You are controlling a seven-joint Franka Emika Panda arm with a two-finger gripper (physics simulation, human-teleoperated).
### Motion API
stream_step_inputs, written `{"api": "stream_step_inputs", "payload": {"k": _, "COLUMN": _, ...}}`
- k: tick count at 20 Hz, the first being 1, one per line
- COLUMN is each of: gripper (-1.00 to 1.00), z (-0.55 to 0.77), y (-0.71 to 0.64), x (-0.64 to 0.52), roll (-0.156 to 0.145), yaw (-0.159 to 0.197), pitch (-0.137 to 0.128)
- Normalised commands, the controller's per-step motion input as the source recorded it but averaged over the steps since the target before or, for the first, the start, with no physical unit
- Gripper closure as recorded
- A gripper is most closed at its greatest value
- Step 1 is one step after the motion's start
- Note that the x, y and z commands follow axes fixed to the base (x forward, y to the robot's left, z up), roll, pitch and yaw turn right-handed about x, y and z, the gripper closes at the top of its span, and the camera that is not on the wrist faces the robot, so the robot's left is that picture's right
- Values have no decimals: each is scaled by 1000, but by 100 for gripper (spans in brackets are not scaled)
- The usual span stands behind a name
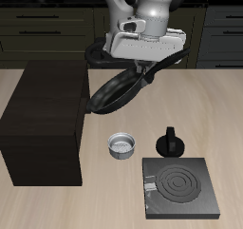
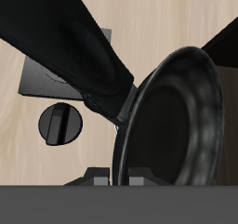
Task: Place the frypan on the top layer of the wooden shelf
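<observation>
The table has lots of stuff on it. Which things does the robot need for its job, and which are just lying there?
Needed:
frypan, held up by the gripper
shelf

Just lying there:
small pot
stove plate
black knob

On the bench (image 1: pixel 218 109), a small grey pot (image 1: pixel 121 146) sits at nine o'clock from a black knob (image 1: pixel 170 143), with the stove plate (image 1: pixel 179 187) nearer the front edge.

The wooden shelf (image 1: pixel 46 119) at the frame's left is showing a bare flat top. The frypan (image 1: pixel 116 92) is hanging tilted beside its upper right corner. A small pot (image 1: pixel 121 145), black knob (image 1: pixel 170 141) and stove plate (image 1: pixel 180 188) are crowding the lower right table.
</observation>
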Motion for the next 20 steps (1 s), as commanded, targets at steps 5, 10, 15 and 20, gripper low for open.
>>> {"api": "stream_step_inputs", "payload": {"k": 5, "gripper": 100, "z": 37, "y": -274, "x": 122, "roll": -65, "yaw": 10, "pitch": -8}}
{"api": "stream_step_inputs", "payload": {"k": 10, "gripper": 100, "z": 3, "y": -260, "x": 91, "roll": -57, "yaw": 18, "pitch": -5}}
{"api": "stream_step_inputs", "payload": {"k": 15, "gripper": 100, "z": -26, "y": -366, "x": 80, "roll": -78, "yaw": 30, "pitch": 3}}
{"api": "stream_step_inputs", "payload": {"k": 20, "gripper": 100, "z": -145, "y": -398, "x": 147, "roll": -71, "yaw": 12, "pitch": 36}}
